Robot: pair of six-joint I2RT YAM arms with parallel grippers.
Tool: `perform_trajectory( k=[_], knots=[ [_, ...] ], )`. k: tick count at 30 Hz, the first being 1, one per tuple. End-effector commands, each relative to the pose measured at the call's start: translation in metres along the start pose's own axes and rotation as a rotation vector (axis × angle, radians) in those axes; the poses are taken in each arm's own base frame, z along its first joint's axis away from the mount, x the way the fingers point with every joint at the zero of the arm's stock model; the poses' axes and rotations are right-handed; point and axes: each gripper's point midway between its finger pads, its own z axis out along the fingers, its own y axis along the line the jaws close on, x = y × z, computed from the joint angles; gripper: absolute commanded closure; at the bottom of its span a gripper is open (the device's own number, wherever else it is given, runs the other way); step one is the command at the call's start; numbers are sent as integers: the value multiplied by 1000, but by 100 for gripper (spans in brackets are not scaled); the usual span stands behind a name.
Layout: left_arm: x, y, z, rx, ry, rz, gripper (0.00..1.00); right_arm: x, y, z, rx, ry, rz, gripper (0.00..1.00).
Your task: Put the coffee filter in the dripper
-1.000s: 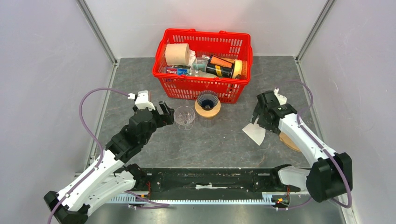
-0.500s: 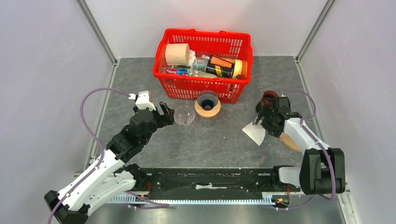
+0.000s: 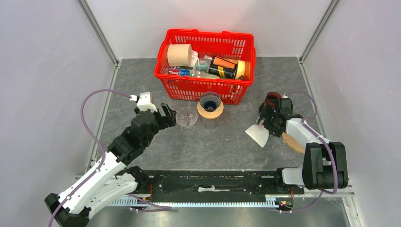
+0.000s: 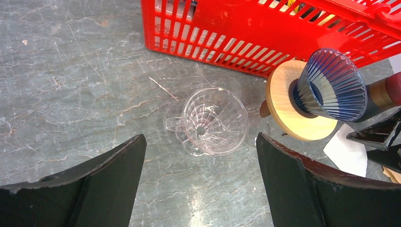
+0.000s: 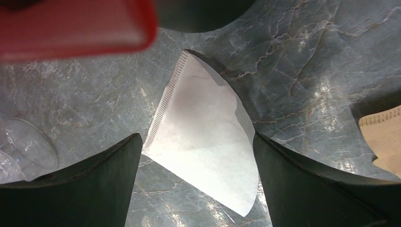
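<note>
A white paper coffee filter (image 3: pixel 258 135) lies flat on the grey table at the right. My right gripper (image 3: pixel 265 123) hangs over it, open, with the filter (image 5: pixel 203 127) on the table between its two fingers and not gripped. A clear glass dripper (image 3: pixel 187 118) stands left of centre. My left gripper (image 3: pixel 168 116) is just left of it, open and empty; in the left wrist view the dripper (image 4: pixel 215 120) sits beyond the fingertips. A blue ribbed dripper (image 3: pixel 210 101) rests on a round wooden stand beside it.
A red basket (image 3: pixel 205 92) with a paper roll, cans and packets stands at the back, close behind both drippers. A brown filter (image 3: pixel 293 143) lies right of the white one. Grey walls close in on both sides.
The right arm has folded in toward its base and its wrist has turned more steeply down over the white filter. Filter, drippers and the left arm have not moved.
</note>
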Motion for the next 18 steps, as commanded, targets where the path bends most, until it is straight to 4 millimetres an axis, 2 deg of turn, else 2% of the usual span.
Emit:
perform_trajectory(
  k=[1,10,14,18],
  knots=[
    [-8,3,0,-21,-43,-20,7,2,7,1,-49,9,14,7],
    [-8,4,0,-26,-41,-20,7,11,7,4,-48,43,49,21],
    [-7,5,0,-31,-40,-17,7,16,-3,7,13,71,87,27],
    [-7,5,1,-34,-39,-16,7,18,-8,9,47,81,93,39]
  ],
)
